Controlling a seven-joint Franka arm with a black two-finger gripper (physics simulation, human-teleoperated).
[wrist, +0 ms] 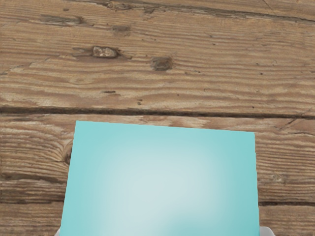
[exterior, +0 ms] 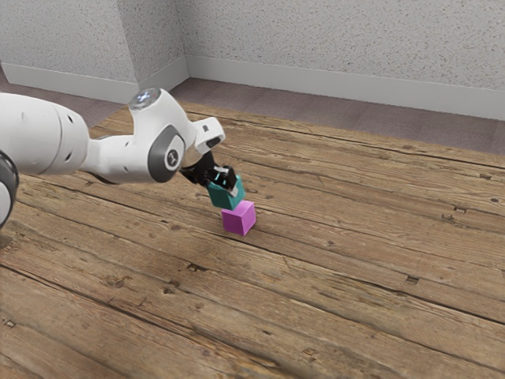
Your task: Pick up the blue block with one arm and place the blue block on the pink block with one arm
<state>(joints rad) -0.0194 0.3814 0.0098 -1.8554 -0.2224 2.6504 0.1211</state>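
So the end effector (exterior: 224, 185) has the blue block (exterior: 229, 196) pinched between its two black fingers, one on each side. It renders more teal than blue, tbh. The block is held a bit tilted, up off the table (exterior: 355, 268), and sits just up and toward the exterior view's left of the pink block (exterior: 239, 219). Its lower edge looks right at the pink block's top edge from this angle, but I can't tell if they're actually touching or just overlapping in the shot.

The pink block is flat on the planks, roughly mid-table. There's loads of open room around it: bare wood toward the exterior view's right and all across the front. The table's far edge runs diagonally behind the blocks, well apart from them, with a strip of floor (exterior: 331, 106) and then the wall (exterior: 355, 39) past it. The arm (exterior: 118, 154) comes in low from the exterior view's left.

From the wrist view, the blue block (wrist: 162, 182) is a big pale cyan face right under the hand, its far edge and both side edges clean against the wood grain of the table (wrist: 157, 59).
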